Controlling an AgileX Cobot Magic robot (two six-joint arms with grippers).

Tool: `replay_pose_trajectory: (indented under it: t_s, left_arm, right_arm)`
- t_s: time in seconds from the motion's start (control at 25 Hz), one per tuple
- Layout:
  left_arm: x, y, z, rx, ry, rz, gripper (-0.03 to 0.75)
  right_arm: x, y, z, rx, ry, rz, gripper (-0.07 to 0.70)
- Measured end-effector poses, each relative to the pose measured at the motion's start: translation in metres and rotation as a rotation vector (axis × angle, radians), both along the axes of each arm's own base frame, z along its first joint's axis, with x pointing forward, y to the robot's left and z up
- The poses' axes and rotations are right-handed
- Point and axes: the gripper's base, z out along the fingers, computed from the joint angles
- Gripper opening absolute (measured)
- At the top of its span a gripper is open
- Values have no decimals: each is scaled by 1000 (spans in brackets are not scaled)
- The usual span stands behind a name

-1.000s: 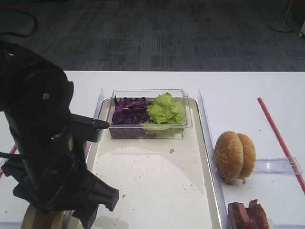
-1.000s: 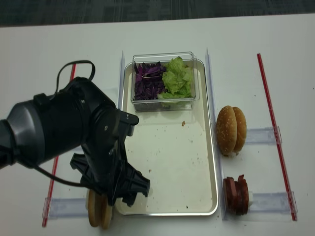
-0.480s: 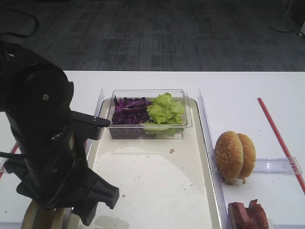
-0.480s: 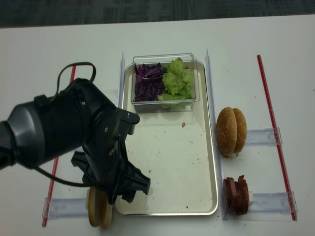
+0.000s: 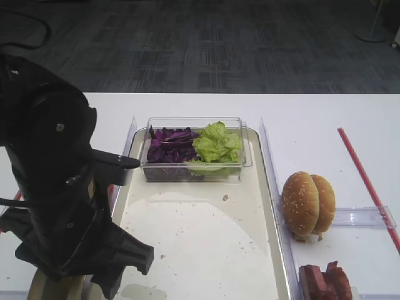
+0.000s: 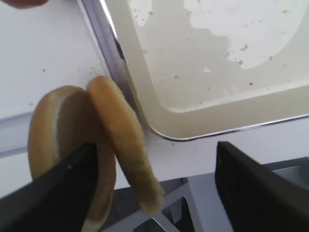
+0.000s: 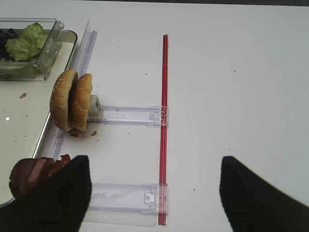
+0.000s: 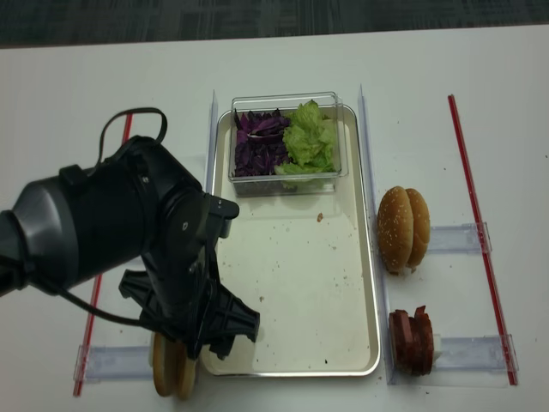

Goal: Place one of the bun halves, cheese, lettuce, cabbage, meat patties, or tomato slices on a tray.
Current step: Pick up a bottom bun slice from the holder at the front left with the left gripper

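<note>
We judge the task barely begun: the tray (image 8: 343, 283) carries no loose ingredient on its bare metal, only crumbs and the clear plastic box (image 8: 283, 172) at its far end, which holds the cabbage (image 8: 257, 142) and the lettuce (image 8: 313, 137) side by side. Our left end effector (image 6: 154, 169) hangs over the bun halves (image 6: 96, 145), which stand on edge on the desk (image 8: 429, 103) just beside the tray's near left corner, propped in a clear holder strip. In the left wrist view its dark fingers (image 6: 58, 193) are spread wide, one on the outer side of the pair and the other well off over the tray corner; the nearer bun half sits between them, and neither finger appears to press on it (the left finger may be brushing the outer half, but the blur at that edge keeps us from saying so firmly). So nothing is gripped yet, as far as we can see. What is left is nearly everything: closing on one bun half, lifting it clear of its neighbour, and setting it down on the open metal of the tray. Our right end effector (image 7: 154, 193) waits on the other side, jaws spread and empty, above bare desk near the red strip (image 7: 164, 121). Beside it the sesame buns (image 7: 71, 100) stand in their holder, and the meat patties (image 8: 412, 339) sit nearer us, untouched. We see no cheese or tomato slices with any certainty.
</note>
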Motion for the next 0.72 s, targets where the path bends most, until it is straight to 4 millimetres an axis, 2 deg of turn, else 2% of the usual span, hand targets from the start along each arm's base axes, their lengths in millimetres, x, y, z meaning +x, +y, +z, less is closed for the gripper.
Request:
replay_pose_trajectory:
  t_s: [0.72]
  left_arm:
    - [-1,-1,0,-14,12,43,390]
  right_arm:
    - [0,0,0,0,0,0,571]
